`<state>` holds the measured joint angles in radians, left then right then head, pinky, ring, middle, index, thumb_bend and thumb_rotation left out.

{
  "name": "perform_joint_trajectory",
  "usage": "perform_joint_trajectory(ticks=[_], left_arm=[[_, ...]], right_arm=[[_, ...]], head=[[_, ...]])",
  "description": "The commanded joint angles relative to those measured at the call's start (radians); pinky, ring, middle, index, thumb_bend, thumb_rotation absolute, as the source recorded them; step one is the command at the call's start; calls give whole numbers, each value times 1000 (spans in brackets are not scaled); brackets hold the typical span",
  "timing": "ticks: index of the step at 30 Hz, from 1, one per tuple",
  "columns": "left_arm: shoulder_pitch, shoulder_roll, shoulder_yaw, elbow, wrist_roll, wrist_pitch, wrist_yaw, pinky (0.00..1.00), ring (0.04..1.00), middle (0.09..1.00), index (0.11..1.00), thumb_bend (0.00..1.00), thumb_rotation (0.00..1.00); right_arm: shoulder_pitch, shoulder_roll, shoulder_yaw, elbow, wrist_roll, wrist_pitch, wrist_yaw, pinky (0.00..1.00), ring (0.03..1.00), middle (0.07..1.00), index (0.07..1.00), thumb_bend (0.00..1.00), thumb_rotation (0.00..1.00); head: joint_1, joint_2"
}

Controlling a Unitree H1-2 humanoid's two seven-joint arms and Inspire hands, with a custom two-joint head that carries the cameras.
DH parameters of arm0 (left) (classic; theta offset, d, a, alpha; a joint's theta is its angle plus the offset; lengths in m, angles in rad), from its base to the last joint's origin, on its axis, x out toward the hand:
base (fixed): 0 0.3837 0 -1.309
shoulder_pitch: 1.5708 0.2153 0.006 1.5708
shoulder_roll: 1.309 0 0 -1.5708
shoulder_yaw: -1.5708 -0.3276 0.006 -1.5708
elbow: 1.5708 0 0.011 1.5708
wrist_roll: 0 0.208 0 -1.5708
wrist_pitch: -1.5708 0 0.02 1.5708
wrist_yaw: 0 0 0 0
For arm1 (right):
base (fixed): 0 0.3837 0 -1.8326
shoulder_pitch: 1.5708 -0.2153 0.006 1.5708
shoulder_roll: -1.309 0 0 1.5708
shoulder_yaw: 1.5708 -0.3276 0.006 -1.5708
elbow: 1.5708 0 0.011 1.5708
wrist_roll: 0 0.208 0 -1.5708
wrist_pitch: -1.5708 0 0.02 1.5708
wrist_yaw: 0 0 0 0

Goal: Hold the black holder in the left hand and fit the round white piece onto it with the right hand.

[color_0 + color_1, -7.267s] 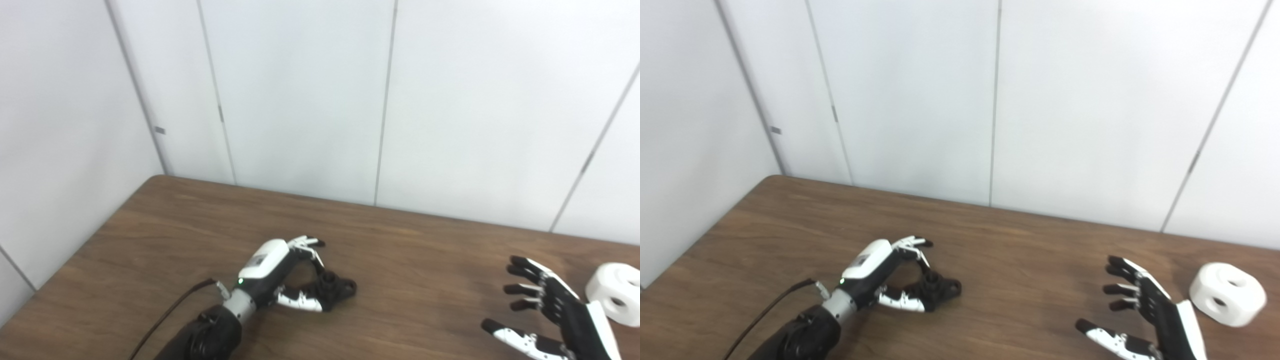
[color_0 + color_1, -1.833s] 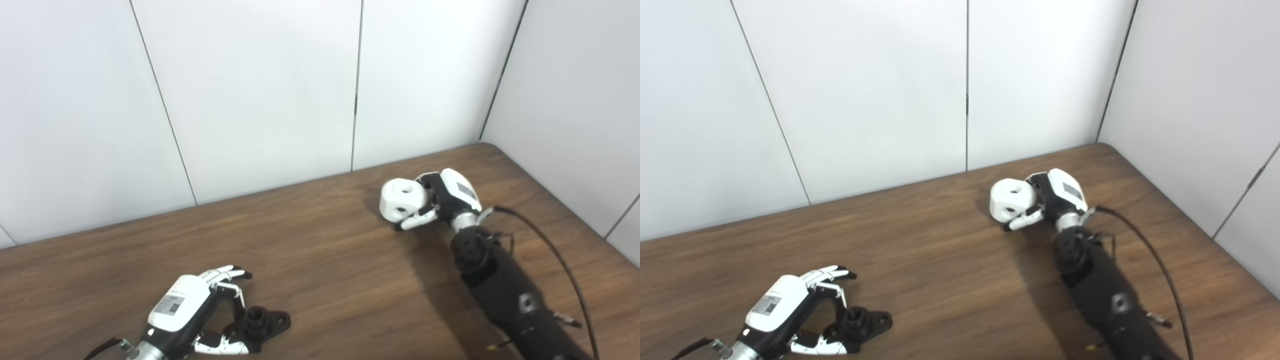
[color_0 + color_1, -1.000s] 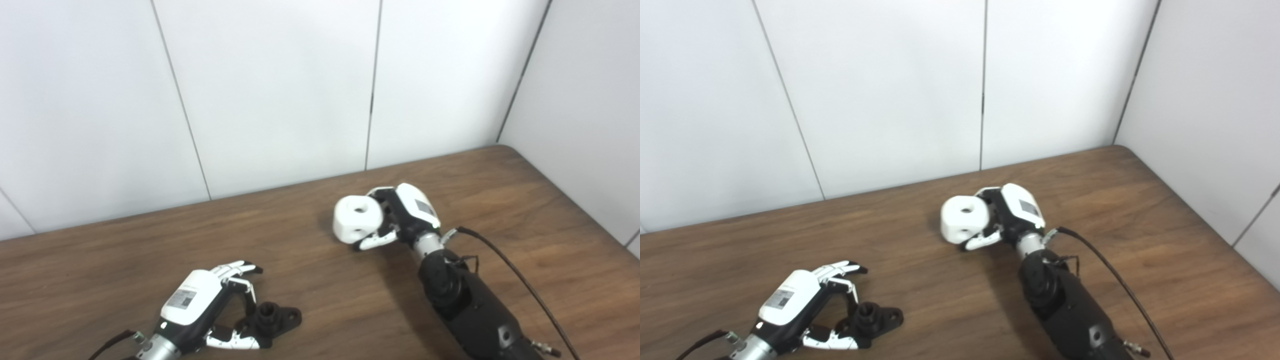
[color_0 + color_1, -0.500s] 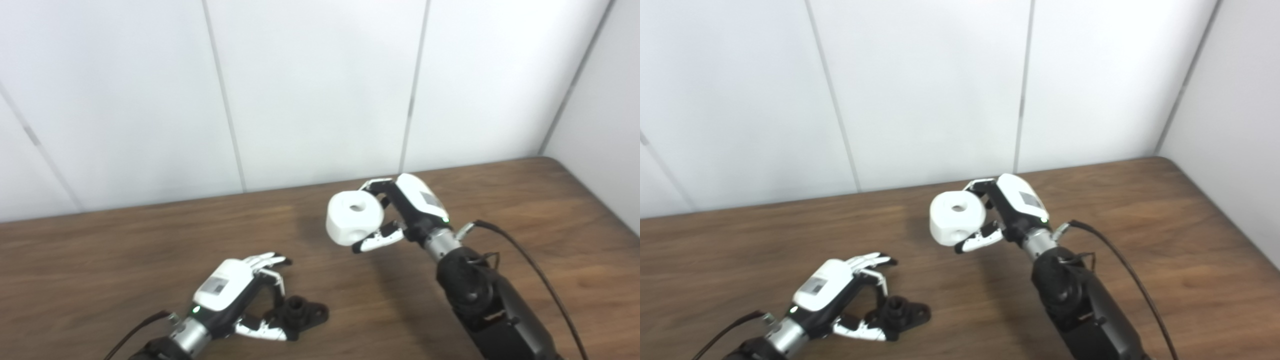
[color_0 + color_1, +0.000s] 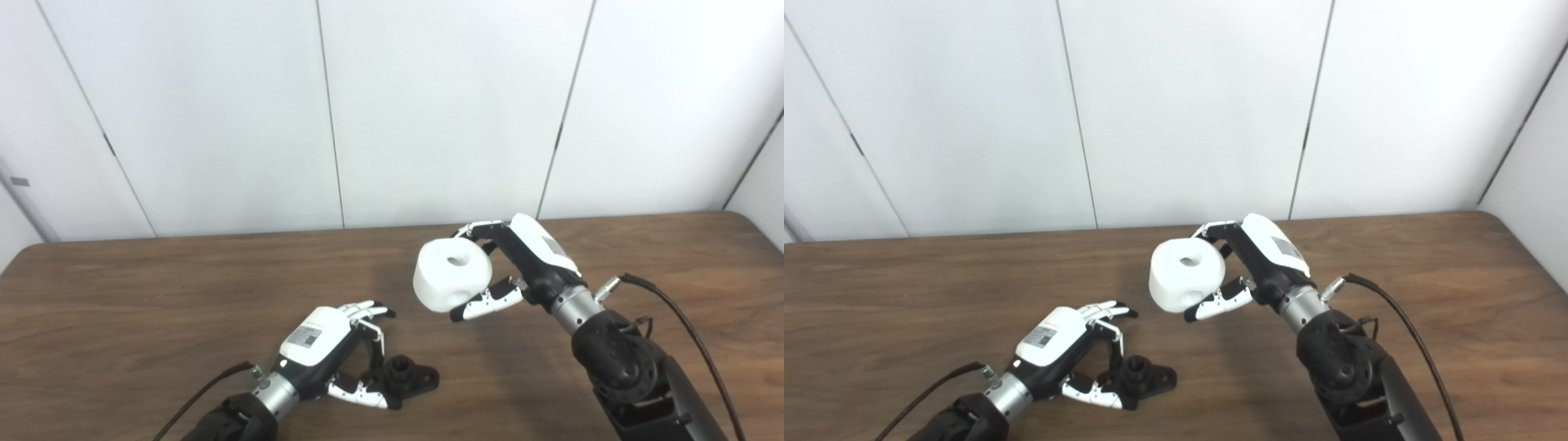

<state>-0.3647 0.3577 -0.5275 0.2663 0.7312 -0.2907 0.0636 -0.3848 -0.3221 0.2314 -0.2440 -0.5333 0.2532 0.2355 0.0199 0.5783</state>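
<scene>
The right hand [image 5: 527,269] grips the white piece [image 5: 452,274] above the table [image 5: 122,306], up and right of the black holder [image 5: 407,378], which the left hand [image 5: 324,349] holds near the front edge.

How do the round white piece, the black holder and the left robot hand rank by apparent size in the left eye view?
1. Left robot hand: clearly largest.
2. Round white piece.
3. Black holder: clearly smallest.

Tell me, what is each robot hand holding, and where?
Right hand grips the round white piece by its sides; left hand grips the black holder at its near end.
</scene>
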Motion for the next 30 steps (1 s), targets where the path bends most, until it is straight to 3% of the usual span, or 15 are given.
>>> perform_joint_trajectory(ticks=[1,8,30], left_arm=[[36,15,-38,59,90,84,-87,889,905,853,487,524,56],[34,12,-36,57,79,84,-90,865,902,852,487,524,56],[34,5,-39,41,85,101,-101,876,902,855,487,524,56]], right_arm=[[-42,3,-1,-48,2,-26,7,597,728,730,480,522,128],[-33,1,33,-60,-23,-59,33,608,720,726,479,523,132],[-28,22,90,-33,-58,-49,91,683,763,751,480,522,137]], head=[[-2,10],[20,-1],[31,14]])
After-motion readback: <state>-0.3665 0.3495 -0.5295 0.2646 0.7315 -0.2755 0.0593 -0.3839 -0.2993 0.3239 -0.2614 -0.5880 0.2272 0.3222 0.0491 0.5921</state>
